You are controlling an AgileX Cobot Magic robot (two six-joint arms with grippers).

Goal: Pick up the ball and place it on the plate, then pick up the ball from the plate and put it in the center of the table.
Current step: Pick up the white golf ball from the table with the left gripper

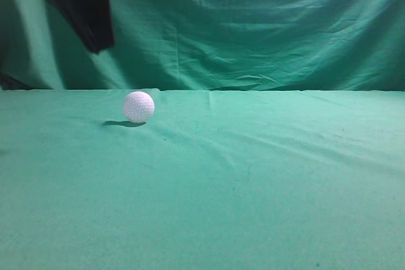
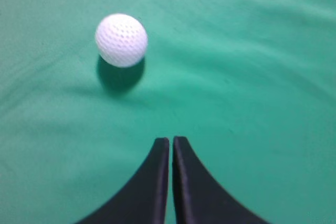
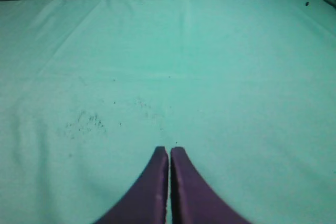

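Green wrinkled cloth covering the table [image 1: 266, 207] fills the foreground of the exterior view, lying bare from the near edge up to the small white sphere with a dimpled golf-ball surface, the ball [image 1: 138, 106]. That ball rests on the cloth left of the table's middle and toward its far edge, casting a short dark shadow to its left. Above the ball and further left, a black arm section of the left gripper [image 1: 82, 4] hangs in the air, well apart from the ball and touching nothing; its fingers cannot be made out from this side.

In the left wrist view, the left gripper [image 2: 171, 141] shows two black curved fingers [image 2: 152, 182] pressed together, with only a thin seam between them and nothing held. The ball [image 2: 121, 40] lies beyond the fingertips and to their left on the table [image 2: 252, 77], apart from them, with a round shadow on its near side.

In the right wrist view, the right gripper [image 3: 169, 150] likewise has its dark fingers [image 3: 152, 187] closed against each other with nothing between them, above cloth that carries a few dark specks. Behind the ball, a darker green draped backdrop curtain [image 1: 266, 30] rises from the table's far edge.
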